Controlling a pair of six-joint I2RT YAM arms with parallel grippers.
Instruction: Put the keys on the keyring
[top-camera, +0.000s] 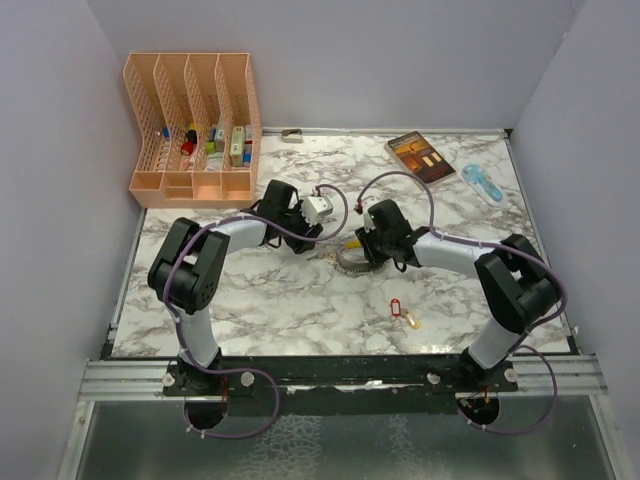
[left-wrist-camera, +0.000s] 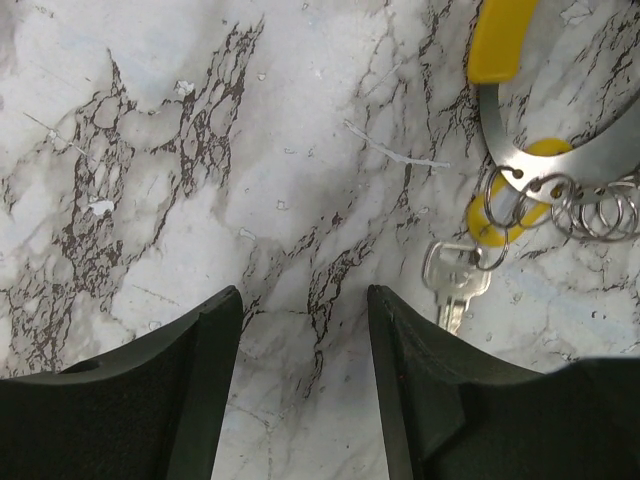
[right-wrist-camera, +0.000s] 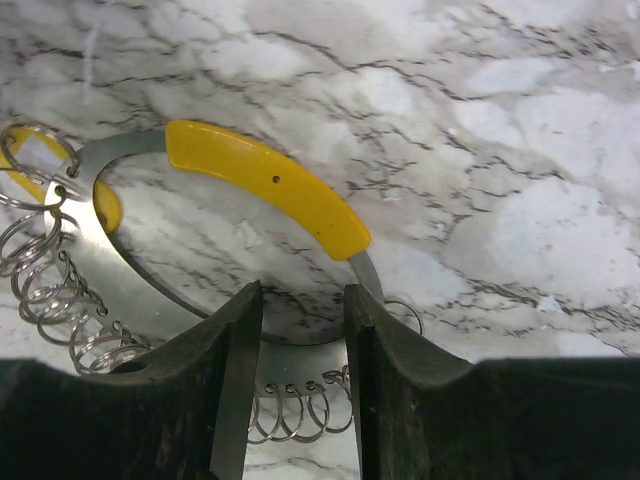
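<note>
The keyring (top-camera: 349, 259) lies on the marble table between my two grippers. It is a flat silvery loop (right-wrist-camera: 88, 262) with a curved yellow plastic segment (right-wrist-camera: 265, 195) and several small wire rings. One silver key (left-wrist-camera: 455, 281) with a yellow tag hangs from one of its rings. My right gripper (right-wrist-camera: 303, 300) is partly open, its fingers straddling the loop's metal band. My left gripper (left-wrist-camera: 305, 300) is open and empty over bare marble, left of the keyring (left-wrist-camera: 560, 165). A red-tagged key (top-camera: 395, 307) and a yellow-tagged key (top-camera: 412, 322) lie loose near the front.
A peach file organizer (top-camera: 195, 125) with small items stands at the back left. A brown book (top-camera: 420, 157) and a blue plastic object (top-camera: 483, 183) lie at the back right. A small metal clip (top-camera: 291, 134) sits by the back wall.
</note>
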